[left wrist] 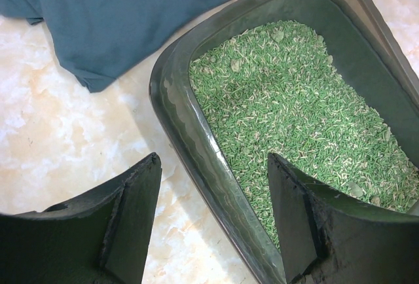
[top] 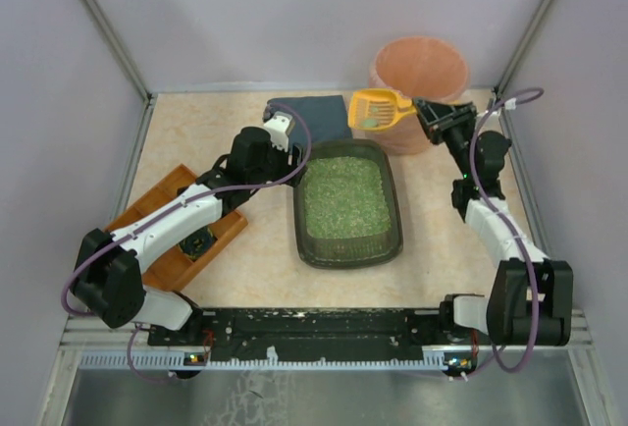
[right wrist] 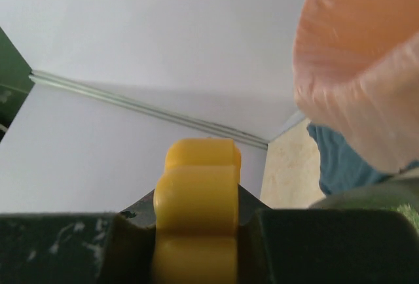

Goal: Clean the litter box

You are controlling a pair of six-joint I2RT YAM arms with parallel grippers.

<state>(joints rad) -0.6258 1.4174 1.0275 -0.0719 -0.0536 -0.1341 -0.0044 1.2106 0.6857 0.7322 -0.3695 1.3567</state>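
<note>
The litter box (top: pixel 348 254) sits at the centre of the tabletop (top: pixel 265 269), filled with green litter (top: pixel 343 195). At its upper-left corner the left fingers (left wrist: pixel 124 225) stand half open astride the rim, one over the tabletop and the other over the litter, with no clear contact on either side. The right fingers (right wrist: pixel 65 251) are clamped on the handle of a yellow scoop (top: pixel 376 110), held up above the box's far end, right in front of the peach bin (top: pixel 407 139) at the upper right. A blue cloth (top: pixel 314 112) lies flat just above the box's upper-left corner. A wooden tray (top: pixel 175 271) sits at the left, partly under the left arm.
</note>
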